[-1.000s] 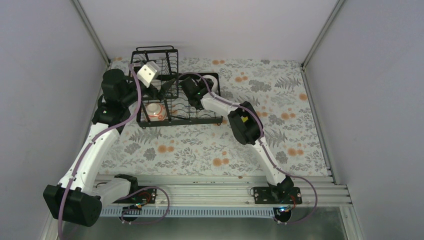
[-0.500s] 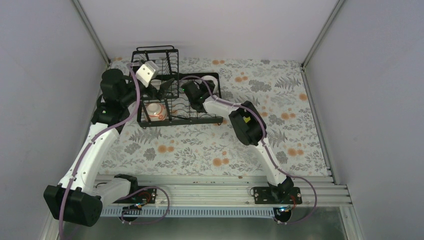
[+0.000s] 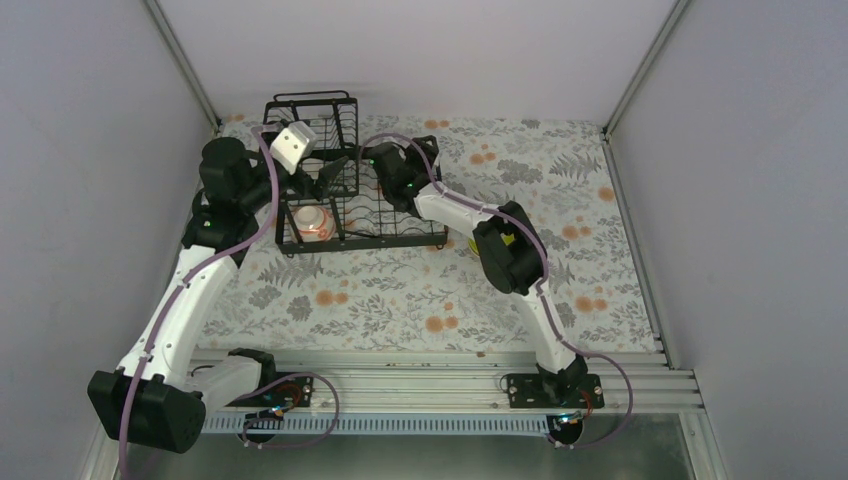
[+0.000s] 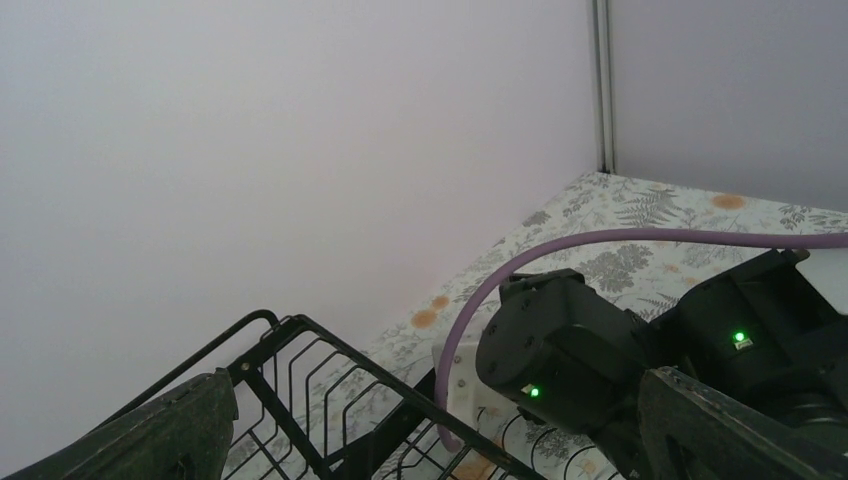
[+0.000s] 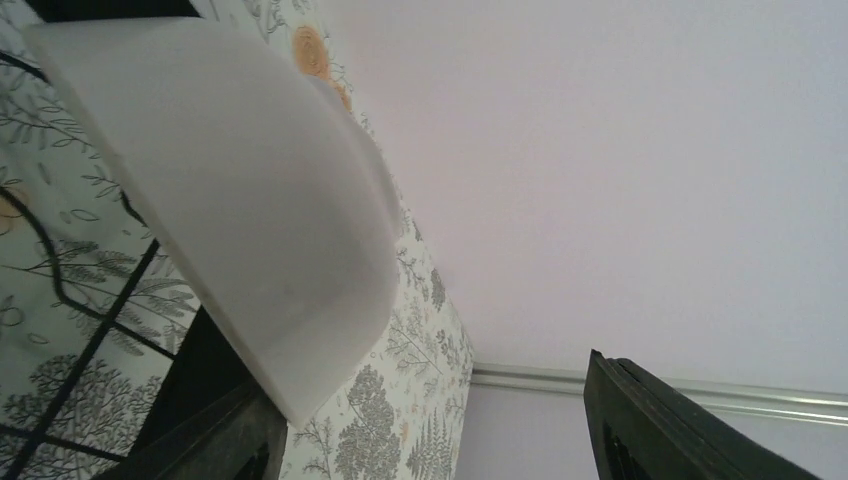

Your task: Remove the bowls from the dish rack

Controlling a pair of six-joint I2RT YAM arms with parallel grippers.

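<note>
The black wire dish rack (image 3: 352, 232) stands at the back left, its taller basket (image 3: 312, 112) toward the wall. A white bowl with a red-orange pattern (image 3: 312, 221) sits in the rack's near left part. My left gripper (image 3: 336, 170) hovers open over the rack; its fingers (image 4: 175, 432) frame the rack wires (image 4: 300, 385) and the other arm's wrist. My right gripper (image 3: 393, 166) is low over the rack's right part, jaws apart. In the right wrist view a plain white bowl (image 5: 230, 190) fills the left side, its wall right by the left finger (image 5: 215, 440). From above that bowl is hidden.
The floral tablecloth (image 3: 560, 230) covers the table to the right and in front of the rack. White walls close the back and both sides. The right arm's elbow (image 3: 505, 255) hangs above the cloth just right of the rack.
My right wrist has risen and moved slightly back over the rack, and it now covers the white bowl in the top view. Its elbow has shifted right. The left arm has barely moved.
</note>
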